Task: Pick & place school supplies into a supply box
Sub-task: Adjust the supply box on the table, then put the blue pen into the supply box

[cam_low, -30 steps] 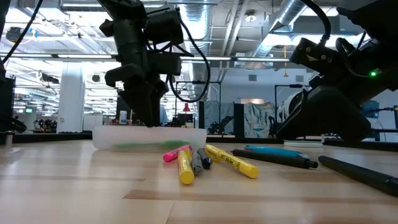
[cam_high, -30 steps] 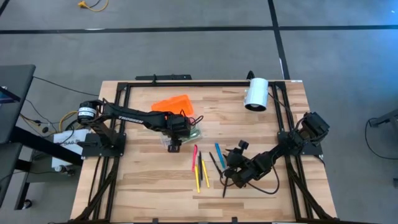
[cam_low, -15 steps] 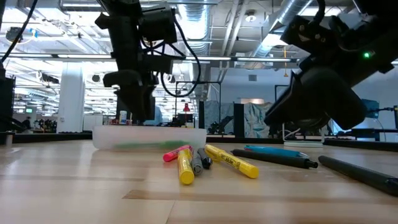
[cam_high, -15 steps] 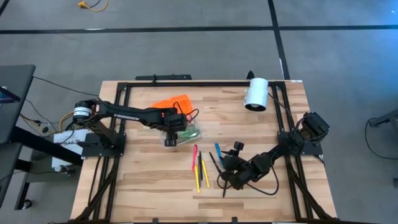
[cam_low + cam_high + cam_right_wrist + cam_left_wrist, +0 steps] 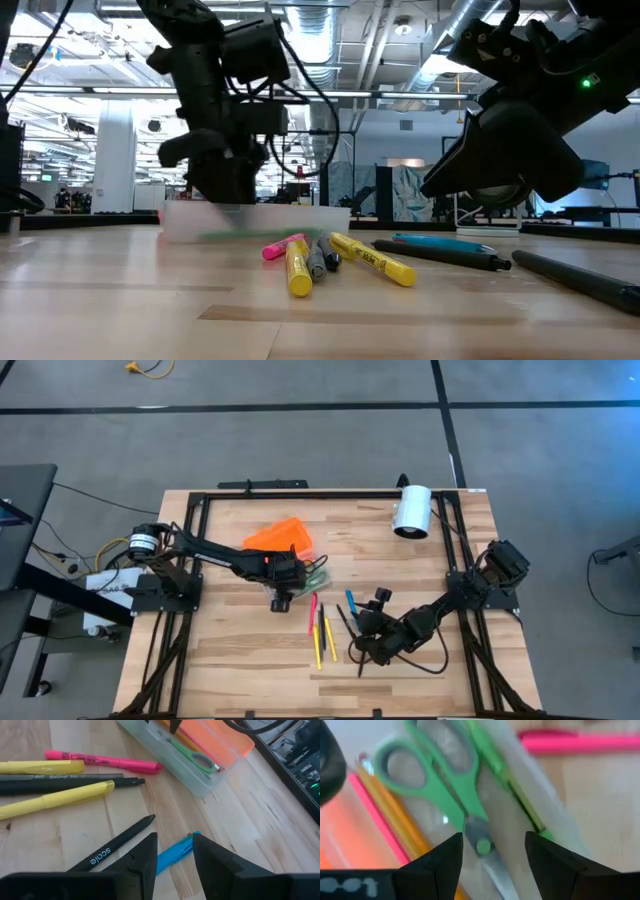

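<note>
Green scissors (image 5: 445,795) inside open box (image 5: 200,782)

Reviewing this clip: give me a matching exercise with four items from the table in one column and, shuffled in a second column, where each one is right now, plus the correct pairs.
Items
1. green-handled scissors
2. pink highlighter
3. white cylinder
4. blue pen

Places
A. far right part of the table, away from the pens
B. inside the clear pencil case
C. on the wood between the pencil case and the yellow markers
D. on the wood just past the right gripper's fingers

Pairs: 1-B, 2-C, 3-A, 4-D
</note>
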`<action>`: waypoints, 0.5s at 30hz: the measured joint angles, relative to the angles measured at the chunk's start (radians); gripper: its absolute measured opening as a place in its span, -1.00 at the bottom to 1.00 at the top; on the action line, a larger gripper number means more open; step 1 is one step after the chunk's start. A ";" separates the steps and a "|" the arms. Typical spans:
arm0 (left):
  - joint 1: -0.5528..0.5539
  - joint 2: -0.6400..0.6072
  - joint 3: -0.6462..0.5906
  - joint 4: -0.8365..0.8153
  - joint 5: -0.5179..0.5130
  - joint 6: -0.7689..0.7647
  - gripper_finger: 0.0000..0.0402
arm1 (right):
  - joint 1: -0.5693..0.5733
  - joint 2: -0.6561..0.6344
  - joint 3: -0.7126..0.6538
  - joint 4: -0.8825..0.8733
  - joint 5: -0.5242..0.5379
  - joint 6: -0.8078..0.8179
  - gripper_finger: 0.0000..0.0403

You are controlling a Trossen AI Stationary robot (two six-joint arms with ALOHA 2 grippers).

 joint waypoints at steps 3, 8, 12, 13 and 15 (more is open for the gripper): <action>0.000 0.000 0.000 0.036 0.008 0.011 0.02 | 0.000 0.000 0.000 0.001 0.000 0.000 -0.41; 0.000 0.000 0.000 0.061 -0.032 0.023 0.02 | 0.000 0.000 0.000 0.007 -0.002 0.000 -0.41; 0.000 -0.022 0.000 0.028 -0.116 0.036 0.02 | -0.001 0.000 0.000 0.009 -0.002 0.000 -0.41; 0.000 -0.037 0.000 0.015 -0.137 0.038 0.02 | -0.005 0.000 0.000 0.014 -0.002 0.000 -0.41; 0.000 -0.074 0.000 -0.017 -0.183 0.039 0.02 | -0.016 0.000 0.000 0.020 -0.005 0.001 -0.41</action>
